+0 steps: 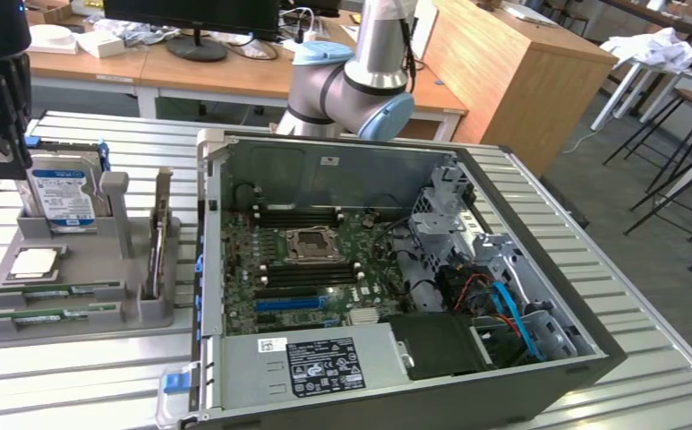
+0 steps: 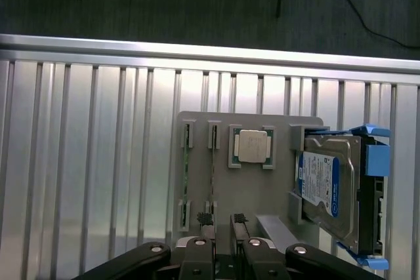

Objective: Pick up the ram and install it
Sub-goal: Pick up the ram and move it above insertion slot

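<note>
Two rams, thin green sticks, rest side by side in the slots of a grey holder [image 1: 142, 309] on the slatted table, at the exterior view's left: one ram [image 1: 56, 291] and a second ram [image 1: 49, 314]. In the wrist view they appear edge-on, as ram [image 2: 186, 175] and ram [image 2: 211, 178]. My gripper [image 1: 9, 159] hangs high above the holder's ram end. My gripper [image 2: 222, 226] is open, its fingertips [image 2: 207, 222] a small gap apart with nothing between them, well above the sticks.
The holder also carries a square silver processor [image 2: 251, 147], a hard drive [image 1: 62, 193] in a blue caddy, and an upright card [image 1: 158, 233]. An open computer case [image 1: 525, 224] stands to the exterior view's right, its motherboard [image 1: 303, 269] showing dark slots and a blue slot [image 1: 288, 303].
</note>
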Available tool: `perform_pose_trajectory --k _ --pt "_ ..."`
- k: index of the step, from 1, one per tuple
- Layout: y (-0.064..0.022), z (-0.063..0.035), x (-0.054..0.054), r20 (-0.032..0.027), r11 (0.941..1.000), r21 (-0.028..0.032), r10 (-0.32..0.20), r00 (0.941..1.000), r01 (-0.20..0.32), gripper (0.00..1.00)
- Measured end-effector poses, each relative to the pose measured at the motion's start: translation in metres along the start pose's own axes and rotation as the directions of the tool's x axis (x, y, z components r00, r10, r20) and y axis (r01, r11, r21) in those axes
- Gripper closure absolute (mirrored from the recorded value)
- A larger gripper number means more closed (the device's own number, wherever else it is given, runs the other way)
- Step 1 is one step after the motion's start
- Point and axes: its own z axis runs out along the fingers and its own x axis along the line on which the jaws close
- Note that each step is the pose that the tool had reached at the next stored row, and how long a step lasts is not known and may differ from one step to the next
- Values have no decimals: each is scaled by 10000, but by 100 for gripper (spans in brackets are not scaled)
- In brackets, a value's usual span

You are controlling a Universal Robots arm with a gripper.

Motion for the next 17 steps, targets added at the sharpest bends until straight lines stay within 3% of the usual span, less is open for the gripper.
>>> perform_pose_trajectory --k 17 --pt "-12 271 5 50 10000 1 -2 10000 2 76"
